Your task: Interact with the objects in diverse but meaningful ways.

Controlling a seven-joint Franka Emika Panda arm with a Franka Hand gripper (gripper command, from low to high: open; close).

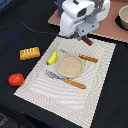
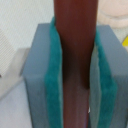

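My gripper (image 1: 84, 38) is shut on the dark brown sausage (image 2: 75, 55) and holds it above the far edge of the striped placemat (image 1: 50, 85); the sausage's end sticks out below the hand (image 1: 87, 41). In the wrist view the sausage is clamped between the two green-padded fingers (image 2: 52, 75). The yellow banana (image 1: 52, 57) lies on the mat beside the tan plate (image 1: 69, 66). The orange-brown bread loaf (image 1: 29, 53) lies on the dark table at the exterior view's left. The red tomato (image 1: 16, 79) sits nearer the front on that side.
An orange-handled fork (image 1: 67, 80) lies in front of the plate and an orange-handled knife (image 1: 85, 58) behind it. A pale bowl (image 1: 123, 19) stands on a brown board (image 1: 107, 30) at the back right of the exterior view. A black cable runs along the back left.
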